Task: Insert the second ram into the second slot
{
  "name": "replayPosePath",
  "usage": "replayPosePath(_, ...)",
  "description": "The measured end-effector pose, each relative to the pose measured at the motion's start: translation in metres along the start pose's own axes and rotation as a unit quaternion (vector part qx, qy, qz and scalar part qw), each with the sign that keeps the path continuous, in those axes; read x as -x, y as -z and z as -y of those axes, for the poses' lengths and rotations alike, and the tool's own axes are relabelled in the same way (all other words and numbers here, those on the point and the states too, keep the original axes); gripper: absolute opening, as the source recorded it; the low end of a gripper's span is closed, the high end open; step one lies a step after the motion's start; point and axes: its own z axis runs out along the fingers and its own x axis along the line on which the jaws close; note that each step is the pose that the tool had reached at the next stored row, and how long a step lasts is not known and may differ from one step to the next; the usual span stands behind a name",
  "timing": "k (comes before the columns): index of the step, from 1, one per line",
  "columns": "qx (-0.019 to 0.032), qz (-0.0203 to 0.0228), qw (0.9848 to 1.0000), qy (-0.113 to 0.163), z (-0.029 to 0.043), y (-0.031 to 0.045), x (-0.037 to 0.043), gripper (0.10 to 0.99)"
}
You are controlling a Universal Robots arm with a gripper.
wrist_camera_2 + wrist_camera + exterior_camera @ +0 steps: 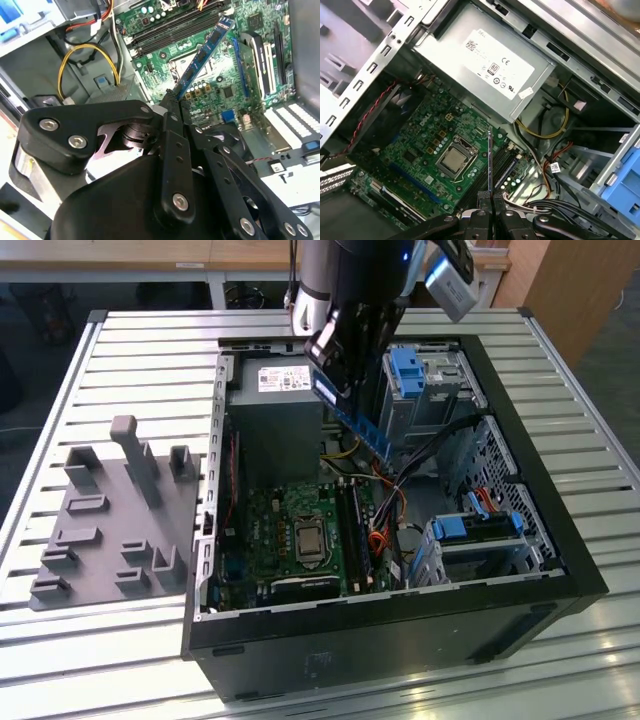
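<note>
Slatted metal table (120, 350) carries an open PC case (400, 640). Second ram (205, 55) is held in the air above the motherboard (300, 530), tilted, clear of the memory slots (170, 27) and not seated. It is judged light, stiff, thin and fragile. Hold is best taken on the flat faces near the middle, with the contact edge kept free. Gripper (172, 96) is seen clamped near the middle of the stick, jaws drawn nearly together around the thin board. Nothing else is touched.
</note>
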Motion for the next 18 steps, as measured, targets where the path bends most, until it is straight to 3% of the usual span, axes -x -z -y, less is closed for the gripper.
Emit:
replayPosePath(9,-0.0003,0.0016,0.9988,-0.049,0.0,-0.0001,0.0,0.133)
replayPosePath(18,-0.0007,0.003,0.9954,-0.096,0.0,-0.0001,0.0,0.133)
